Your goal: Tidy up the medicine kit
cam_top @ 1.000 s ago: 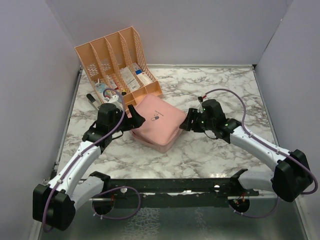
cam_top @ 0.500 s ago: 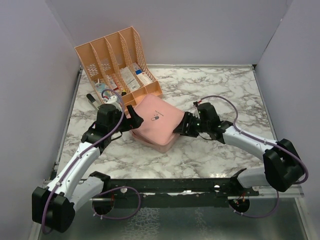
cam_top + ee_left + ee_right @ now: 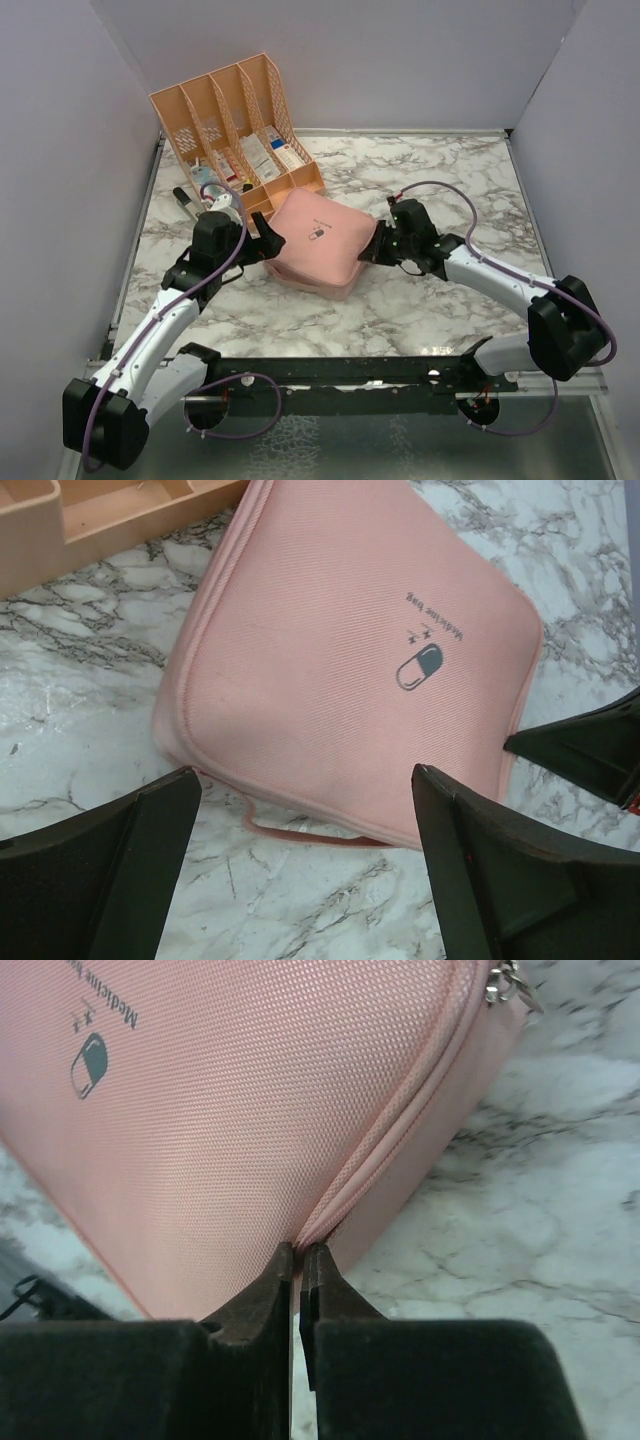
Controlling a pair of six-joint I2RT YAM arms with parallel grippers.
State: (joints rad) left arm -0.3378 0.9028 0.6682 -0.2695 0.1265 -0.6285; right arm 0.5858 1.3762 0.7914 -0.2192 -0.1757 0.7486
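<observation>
The medicine kit [image 3: 318,242], a flat pink zip case with a pill logo, lies closed on the marble table [image 3: 430,180]. My left gripper [image 3: 260,227] stands wide open at its left edge; in the left wrist view the kit [image 3: 340,660] lies just beyond the fingers and its thin pink loop [image 3: 300,832] lies between them. My right gripper [image 3: 368,250] is at the kit's right side. In the right wrist view its tips [image 3: 300,1250] are pinched together on the zip seam of the kit [image 3: 250,1110]. A metal zip pull [image 3: 505,985] hangs at the far corner.
A peach slotted desk organizer [image 3: 235,120] holding several medicine boxes stands behind the kit at the back left, its base [image 3: 100,510] close to the kit's corner. A dark pen-like item [image 3: 185,200] lies left of it. Grey walls enclose the table.
My right gripper moved in to the kit's right edge and closed on the zip seam. The left gripper opened a little wider. The kit shifted slightly.
</observation>
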